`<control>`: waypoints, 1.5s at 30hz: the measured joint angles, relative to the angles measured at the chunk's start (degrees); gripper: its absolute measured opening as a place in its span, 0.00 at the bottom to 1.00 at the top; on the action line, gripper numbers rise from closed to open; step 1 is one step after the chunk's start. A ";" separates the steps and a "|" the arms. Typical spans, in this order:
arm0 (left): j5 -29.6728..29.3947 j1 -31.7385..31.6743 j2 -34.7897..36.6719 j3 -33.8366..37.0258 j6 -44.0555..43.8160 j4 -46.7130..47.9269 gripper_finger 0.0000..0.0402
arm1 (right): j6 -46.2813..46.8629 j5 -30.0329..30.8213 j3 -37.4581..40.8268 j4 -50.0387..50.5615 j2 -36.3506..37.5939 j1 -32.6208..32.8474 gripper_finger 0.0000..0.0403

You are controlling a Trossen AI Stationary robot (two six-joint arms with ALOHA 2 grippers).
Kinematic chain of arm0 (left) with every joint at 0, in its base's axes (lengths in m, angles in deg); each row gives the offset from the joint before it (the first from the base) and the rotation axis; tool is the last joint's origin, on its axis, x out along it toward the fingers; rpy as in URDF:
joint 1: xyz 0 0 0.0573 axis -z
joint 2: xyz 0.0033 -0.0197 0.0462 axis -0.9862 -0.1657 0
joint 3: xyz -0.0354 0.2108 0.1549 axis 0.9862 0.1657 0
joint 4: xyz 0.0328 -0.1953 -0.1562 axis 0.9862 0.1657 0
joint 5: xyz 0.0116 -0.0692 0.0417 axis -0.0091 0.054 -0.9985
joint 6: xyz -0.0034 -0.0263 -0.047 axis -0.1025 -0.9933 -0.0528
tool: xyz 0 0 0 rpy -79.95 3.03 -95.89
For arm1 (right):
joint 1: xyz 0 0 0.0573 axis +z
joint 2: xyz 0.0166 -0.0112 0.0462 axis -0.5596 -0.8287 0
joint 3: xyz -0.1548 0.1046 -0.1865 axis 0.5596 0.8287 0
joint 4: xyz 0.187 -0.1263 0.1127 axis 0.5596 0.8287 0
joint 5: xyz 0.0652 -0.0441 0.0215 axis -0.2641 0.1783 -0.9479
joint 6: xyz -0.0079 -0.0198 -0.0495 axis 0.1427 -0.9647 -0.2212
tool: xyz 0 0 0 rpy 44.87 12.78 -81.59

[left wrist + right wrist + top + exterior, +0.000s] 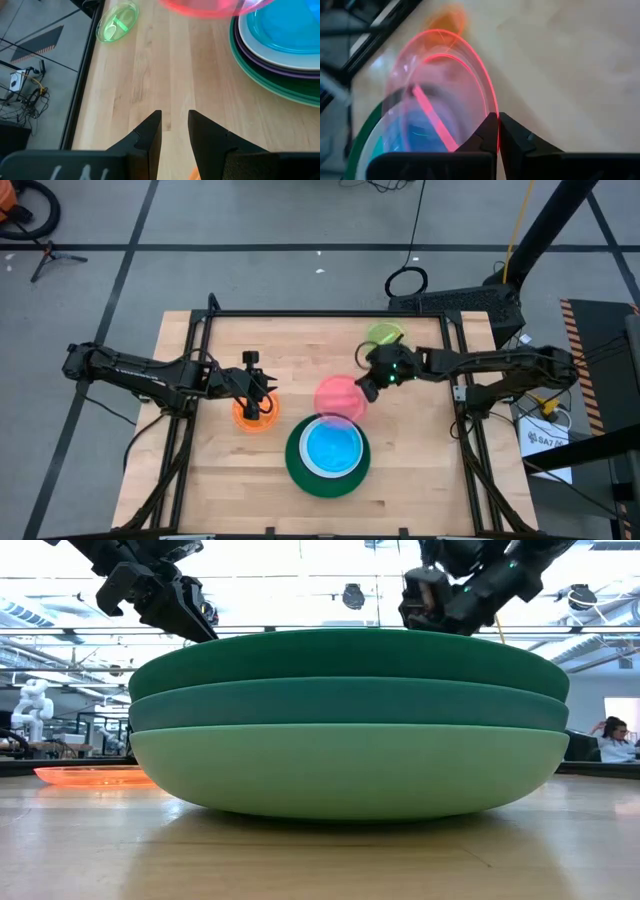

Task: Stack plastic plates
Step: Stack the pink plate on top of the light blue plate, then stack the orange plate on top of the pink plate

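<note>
On the wooden tabletop (420, 470), the pink plate (338, 397) hangs pinched by its rim in the closed right tool (366, 386), tilted over the far edge of the blue plate (333, 447) topping the stack (327, 477). The lime plate (384, 336) lies just behind that tool. The left tool (254, 406), fingers partly apart and empty, hovers above the orange plate (254, 416).

In the low view, the stacked large plates (350, 730) hide the table beyond.
</note>
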 joint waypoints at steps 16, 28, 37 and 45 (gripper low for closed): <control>0.00 0.01 0.00 0.00 0.18 -0.46 0.26 | 8.54 -0.63 -0.07 -6.51 -9.10 14.08 0.02; 0.00 0.00 0.00 -0.02 0.09 -1.02 0.26 | 9.14 2.31 -0.07 -6.26 -9.59 14.67 0.28; 0.02 -0.03 0.00 -0.02 -4.47 1.46 0.26 | 4.81 2.09 -0.07 -5.79 -8.85 14.67 0.33; 3.98 -3.41 -0.69 -0.04 -18.01 10.73 0.23 | -5.37 1.91 -0.07 -5.27 -8.27 14.67 0.33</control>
